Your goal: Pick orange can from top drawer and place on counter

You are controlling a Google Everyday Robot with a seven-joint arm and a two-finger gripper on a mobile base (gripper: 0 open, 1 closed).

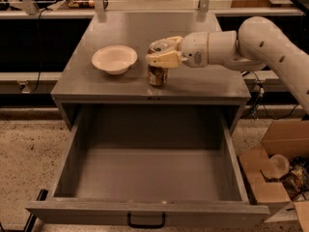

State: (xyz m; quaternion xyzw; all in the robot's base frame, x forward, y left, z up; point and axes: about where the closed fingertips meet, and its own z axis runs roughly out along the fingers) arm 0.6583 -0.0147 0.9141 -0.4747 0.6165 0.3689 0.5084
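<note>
The white robot arm [263, 37] is reaching in over the right edge of the flat grey metal bench [145, 25]. Its cream two-finger pincer [153, 53] is hanging over the front middle part of the bench. The pincer is opening around the upper part of the small orange-gold drink can [157, 75]. One finger is lying across the front of the can, and the other is passing behind its silver top, so the can is sitting between them. The can is standing upright near the front edge of the bench, about midway between the two front corners, and its bottom appears to be resting on the surface. A round cream bowl [114, 59] is sitting to the left of the can, apart from it, toward the front left corner. Below the front edge, the wide grey metal drawer [149, 178] with a black curved handle [146, 221] is standing pulled fully out. An open brown cardboard box [270, 178] is lying on the floor just beside the right wall of the drawer.
</note>
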